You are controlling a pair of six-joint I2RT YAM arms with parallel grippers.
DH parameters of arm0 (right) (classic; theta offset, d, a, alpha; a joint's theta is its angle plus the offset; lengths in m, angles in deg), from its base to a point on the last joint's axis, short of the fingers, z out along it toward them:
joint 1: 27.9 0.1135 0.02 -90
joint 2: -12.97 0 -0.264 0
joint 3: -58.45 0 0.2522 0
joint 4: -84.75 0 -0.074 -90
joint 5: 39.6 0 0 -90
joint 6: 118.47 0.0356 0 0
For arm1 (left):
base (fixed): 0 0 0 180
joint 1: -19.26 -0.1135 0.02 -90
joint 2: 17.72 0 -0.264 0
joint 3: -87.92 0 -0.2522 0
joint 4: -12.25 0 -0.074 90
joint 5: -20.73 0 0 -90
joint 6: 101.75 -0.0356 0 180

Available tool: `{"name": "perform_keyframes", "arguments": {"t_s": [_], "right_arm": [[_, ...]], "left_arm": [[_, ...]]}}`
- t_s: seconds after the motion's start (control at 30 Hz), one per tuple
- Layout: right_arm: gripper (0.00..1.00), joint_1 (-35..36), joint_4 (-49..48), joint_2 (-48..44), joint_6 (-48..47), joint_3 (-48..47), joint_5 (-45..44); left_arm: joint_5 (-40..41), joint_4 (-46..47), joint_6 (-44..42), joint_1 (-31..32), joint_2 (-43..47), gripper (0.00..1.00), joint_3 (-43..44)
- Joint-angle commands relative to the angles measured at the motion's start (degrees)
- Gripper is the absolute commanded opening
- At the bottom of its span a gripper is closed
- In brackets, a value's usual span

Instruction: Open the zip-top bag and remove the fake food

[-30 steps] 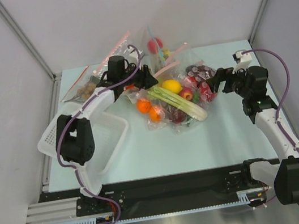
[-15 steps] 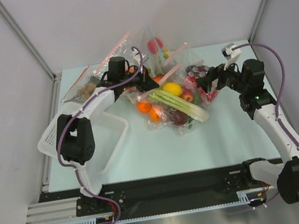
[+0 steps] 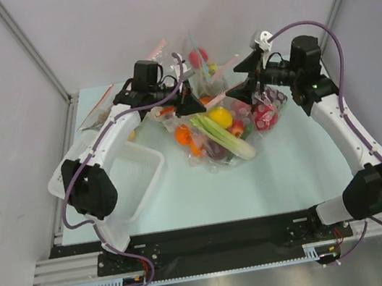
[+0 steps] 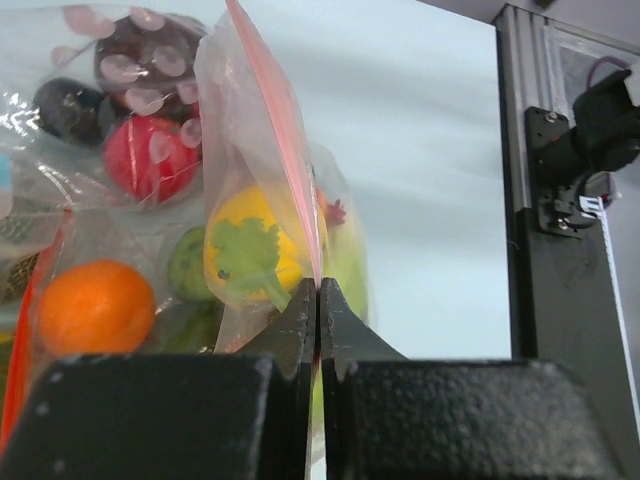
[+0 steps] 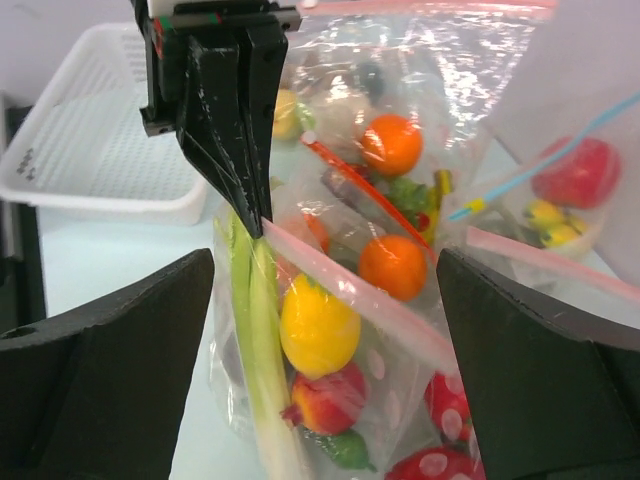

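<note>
The zip-top bag (image 3: 220,132) hangs lifted over the table by its pale pink zip strip (image 5: 360,290). My left gripper (image 3: 188,104) is shut on the strip's left end (image 4: 300,190), with the thin plastic pinched between its tips. Inside the bag I see fake food: a leek (image 5: 258,350), a lemon (image 5: 318,325), a red apple (image 5: 330,398) and oranges (image 5: 393,265). My right gripper (image 3: 243,83) is open at the bag's right side. Its wide-spread fingers (image 5: 100,370) straddle the strip without touching it.
A white basket (image 3: 127,176) stands at the left, under the left arm. Smaller bags lie behind: one with a blue strip (image 3: 195,58), one with brown balls (image 3: 105,113). Red dotted pieces (image 3: 267,115) in plastic lie under the right gripper.
My left gripper shut on the zip strip and raised the bag's mouth. My right arm swung left and up, bringing its open gripper to the bag.
</note>
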Motion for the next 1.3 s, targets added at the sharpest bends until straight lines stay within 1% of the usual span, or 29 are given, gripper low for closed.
{"name": "perform_keyframes", "arguments": {"t_s": [0.0, 0.13, 0.23, 0.27, 0.5, 0.67, 0.73, 0.77, 0.8, 0.87, 0.9, 0.93, 0.97, 1.03, 1.07, 1.1, 1.13, 1.17, 1.2, 1.23, 1.27], "right_arm": [[0.99, 0.3, 4.1, 3.2, -3.7, -5.3, 10.7], [1.00, 0.6, 5.5, 5.8, -4.0, -7.9, 14.0], [0.99, 1.8, 8.9, 7.1, -5.4, -9.3, 14.8], [0.99, 3.0, 11.2, 7.3, -7.2, -9.3, 14.5], [0.99, 8.0, 20.8, 10.8, -13.2, -9.7, 4.8], [0.98, 9.2, 23.8, 12.5, -14.6, -9.4, 1.5], [0.94, 9.3, 24.4, 13.0, -15.0, -9.4, 1.0], [0.91, 9.3, 25.1, 13.1, -15.0, -9.4, 1.0], [0.82, 9.3, 25.1, 13.4, -15.1, -9.2, 0.5], [0.71, 9.3, 25.2, 13.4, -14.9, -8.6, 0.0], [0.60, 9.3, 25.1, 13.4, -14.9, -8.4, -0.2], [0.54, 9.3, 25.1, 13.4, -14.9, -8.3, -0.2], [0.46, 9.3, 25.3, 13.4, -14.9, -8.2, -0.3], [0.38, 9.4, 25.7, 13.3, -14.9, -8.1, -0.6], [0.32, 9.5, 25.9, 13.2, -15.0, -8.1, -0.9], [0.29, 9.4, 26.1, 13.0, -15.0, -8.0, -1.1], [0.24, 9.5, 26.5, 12.8, -15.1, -7.9, -1.2], [0.10, 9.5, 26.6, 12.7, -15.3, -7.7, -1.3], [0.05, 9.5, 26.6, 12.4, -15.2, -7.0, -1.7], [0.01, 9.5, 26.3, 11.6, -15.0, -6.4, -1.9], [0.00, 9.5, 25.3, 11.2, -14.7, -5.7, -2.5]], "left_arm": [[-3.1, -8.3, -8.7, 1.6, 4.5, 0.00, 4.2], [-0.4, -9.5, -9.4, 3.0, 5.9, 0.00, 4.3], [0.9, -9.8, -9.2, 3.8, 6.6, 0.00, 4.2], [1.9, -10.0, -9.2, 4.5, 6.6, 0.00, 4.3], [5.8, -10.2, -9.6, 6.4, 7.7, 0.00, 4.3], [6.1, -9.5, -9.8, 6.6, 8.7, 0.00, 3.6], [6.2, -8.8, -9.7, 6.7, 9.3, 0.00, 2.9], [6.3, -8.0, -9.5, 6.7, 9.6, 0.00, 2.4], [6.5, -7.4, -9.3, 6.7, 10.2, 0.00, 2.1], [7.3, -6.0, -9.0, 6.7, 11.0, 0.00, 0.8], [7.6, -5.4, -8.6, 6.7, 11.8, 0.00, 0.4], [8.0, -4.7, -8.3, 6.7, 12.3, 0.00, -0.1], [8.6, -3.8, -7.8, 6.7, 12.8, 0.06, -1.4], [9.2, -0.6, -6.4, 6.7, 14.8, 0.25, -3.0], [10.4, 1.1, -5.2, 6.7, 15.8, 0.34, -5.3], [11.2, 4.2, -4.5, 6.6, 16.7, 0.39, -6.6], [12.1, 6.3, -3.9, 6.6, 18.9, 0.48, -8.1], [14.5, 8.5, -3.0, 6.1, 20.2, 0.59, -11.5], [15.4, 13.2, -1.0, 5.8, 21.5, 0.61, -13.3], [16.2, 15.5, 0.2, 5.2, 22.7, 0.63, -15.1], [16.6, 17.9, 3.1, 3.2, 25.3, 0.67, -19.1]]}}
